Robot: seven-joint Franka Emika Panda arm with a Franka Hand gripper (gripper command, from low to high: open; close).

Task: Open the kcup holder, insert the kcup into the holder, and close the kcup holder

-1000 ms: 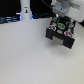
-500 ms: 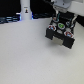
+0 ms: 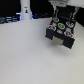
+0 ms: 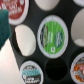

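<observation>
White table [image 3: 25, 55], open kcup holder [image 3: 62, 33]

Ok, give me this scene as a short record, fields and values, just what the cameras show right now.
holder: kcup holder, black, open, on the exterior view's right
pods: green-topped kcup seated in a round slot; several slots empty
arm: gripper directly above the holder
jaw state: cannot tell
table: white table
background: tall white robot base

The robot's arm [image 3: 60, 7] shows as a pale, whitish-grey block with darker edges; finer detail is blurred.
</observation>
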